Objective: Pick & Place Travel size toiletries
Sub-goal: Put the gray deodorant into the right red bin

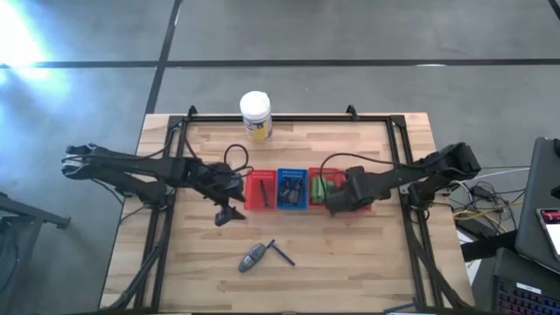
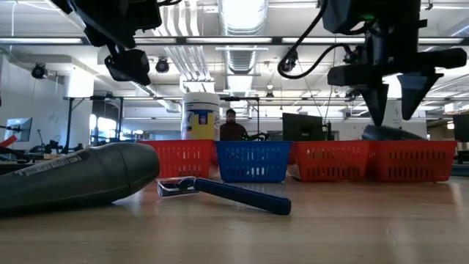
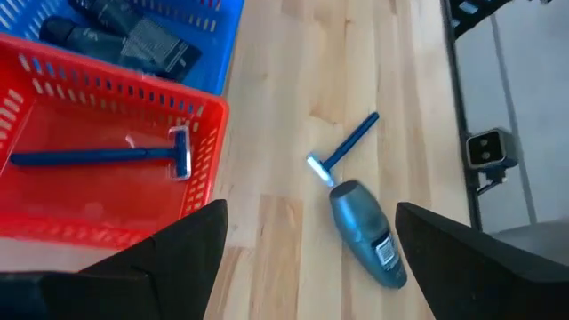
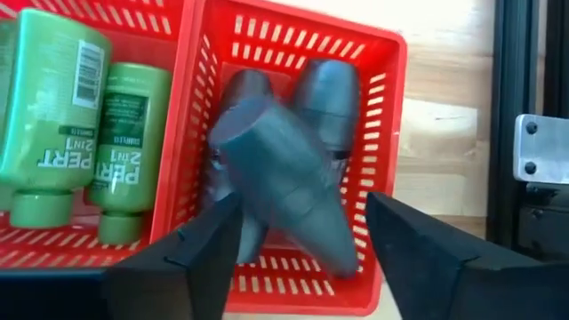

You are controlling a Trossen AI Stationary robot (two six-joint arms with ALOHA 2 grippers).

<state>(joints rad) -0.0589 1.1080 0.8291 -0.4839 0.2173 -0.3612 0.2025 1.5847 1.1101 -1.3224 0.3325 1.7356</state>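
My left gripper (image 1: 229, 213) (image 3: 311, 258) hangs open above the table, by the near left corner of the leftmost red basket (image 3: 107, 187), which holds a blue razor (image 3: 107, 157). A grey oval bottle (image 1: 252, 257) (image 3: 366, 233) and a second blue razor (image 1: 280, 253) (image 3: 345, 148) lie on the wood near the table's near edge. My right gripper (image 1: 337, 203) (image 4: 302, 258) is open above the rightmost red basket (image 4: 391, 116). A grey bottle (image 4: 284, 187) lies slanted there across two others, between and below the fingers. Green bottles (image 4: 80, 116) lie in the adjacent red basket.
Four mesh baskets stand in a row mid-table; the blue one (image 1: 292, 189) (image 3: 169, 36) holds black flat tubes. A white jar with a yellow label (image 1: 255, 115) stands toward the far edge. A black frame rims the table (image 1: 411, 175). A person (image 2: 231, 126) shows far behind.
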